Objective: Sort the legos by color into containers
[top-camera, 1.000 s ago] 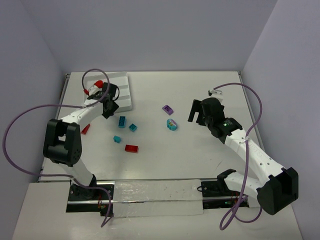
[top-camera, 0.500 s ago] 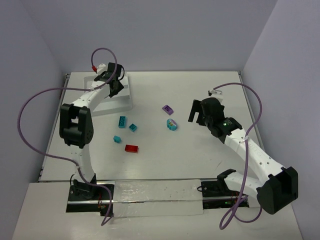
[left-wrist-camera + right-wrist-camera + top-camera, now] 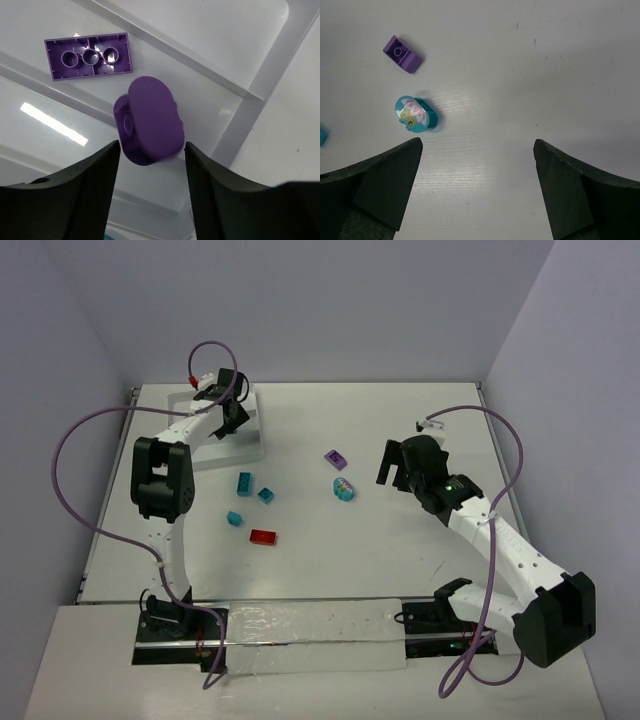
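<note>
Lying on table: four teal legos.

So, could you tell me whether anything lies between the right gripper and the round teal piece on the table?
Nothing visible does. The right gripper hangs open, and only tabletop shows between it and the round teal piece. The small purple brick sits beyond the piece, outside that path.

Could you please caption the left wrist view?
Left gripper over the white tray, a rounded purple brick between its fingers.

White table between plain lavender-grey walls, under even light.
</note>
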### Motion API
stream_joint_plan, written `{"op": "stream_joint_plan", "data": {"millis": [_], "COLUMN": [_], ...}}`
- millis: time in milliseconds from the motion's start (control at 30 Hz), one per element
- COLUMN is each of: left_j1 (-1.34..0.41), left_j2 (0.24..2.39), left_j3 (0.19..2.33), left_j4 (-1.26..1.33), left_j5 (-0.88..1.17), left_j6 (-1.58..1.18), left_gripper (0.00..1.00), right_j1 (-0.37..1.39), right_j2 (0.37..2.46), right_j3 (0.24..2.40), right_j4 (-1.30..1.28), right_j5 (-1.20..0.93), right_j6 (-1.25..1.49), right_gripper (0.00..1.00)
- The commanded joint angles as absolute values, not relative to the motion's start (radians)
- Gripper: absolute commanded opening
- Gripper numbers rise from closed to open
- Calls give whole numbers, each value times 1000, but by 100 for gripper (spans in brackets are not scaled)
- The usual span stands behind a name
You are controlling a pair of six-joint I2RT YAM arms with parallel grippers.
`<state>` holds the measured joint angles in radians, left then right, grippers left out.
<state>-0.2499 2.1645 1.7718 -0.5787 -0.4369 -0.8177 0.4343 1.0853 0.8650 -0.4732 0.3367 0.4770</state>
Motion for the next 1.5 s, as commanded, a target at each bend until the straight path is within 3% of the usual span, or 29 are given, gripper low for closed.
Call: {"op": "stream_joint_plan", "data": {"millis": [0,67,200,600,933,1200,1467], "left_j1": [-241,-241,-241,-400,-617,-685,-715], "left_j2": [2182,2186,2171,1962,2120,2218,2314], "left_j3": [1826,1833,1832,1731,1888,2011,2082], "left_j4": [-540,-544,-535,-482,-538,-630,-701], "left_j5": [-418,-420,-413,-327,-158,-199,-276], "left_j6": [-793,-790,-777,-636,-444,-694,-967], "left_gripper": [71,82,87,85,88,91,89], "right_j1": [442,443,442,442,442,442,442], "right_j2": [1087,1084,1086,1064,973,975,973], "right_j3": [906,903,898,884,846,842,846], "right_j4": [-474,-474,-474,-470,-476,-477,-478], "right_j5": [357,359,359,402,420,420,412], "right_j6": [468,469,475,494,515,518,507], "right_gripper": [100,100,100,100,100,100,100]}}
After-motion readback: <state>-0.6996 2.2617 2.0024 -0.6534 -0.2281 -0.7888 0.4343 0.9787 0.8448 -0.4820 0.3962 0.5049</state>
